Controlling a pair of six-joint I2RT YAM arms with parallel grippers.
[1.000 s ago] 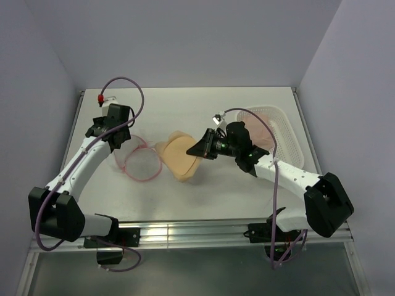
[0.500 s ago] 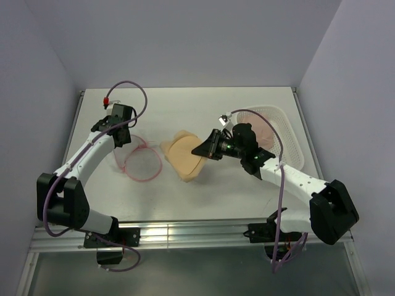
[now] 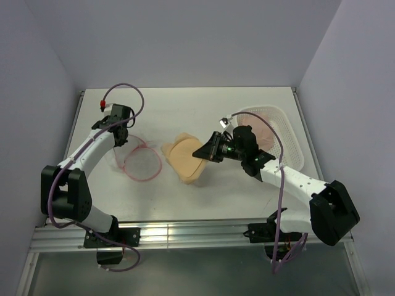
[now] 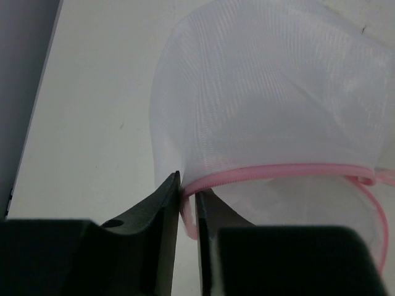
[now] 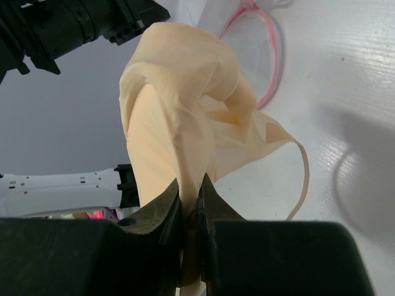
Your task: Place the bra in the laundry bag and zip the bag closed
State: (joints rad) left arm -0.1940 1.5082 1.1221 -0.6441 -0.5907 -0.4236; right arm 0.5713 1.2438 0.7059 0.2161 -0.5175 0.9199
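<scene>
The peach-tan bra (image 3: 185, 159) hangs folded at mid table. My right gripper (image 3: 200, 151) is shut on its right edge; in the right wrist view the fabric (image 5: 179, 123) is pinched between my jaws and a strap (image 5: 302, 179) loops out above the table. The laundry bag (image 3: 142, 161), white mesh with a pink zipper rim, lies left of the bra. My left gripper (image 3: 118, 137) is shut on its rim at the upper left; the left wrist view shows the pink rim (image 4: 278, 172) running from my jaws, the mesh (image 4: 265, 92) bulging up.
A white perforated basket (image 3: 285, 132) holding a paler pink garment (image 3: 258, 126) stands at the right, behind my right arm. The table's left edge (image 3: 75, 126) runs close to my left gripper.
My left gripper has moved down and closed on the bag's rim. My right gripper has shifted slightly right with the bra in it.
</scene>
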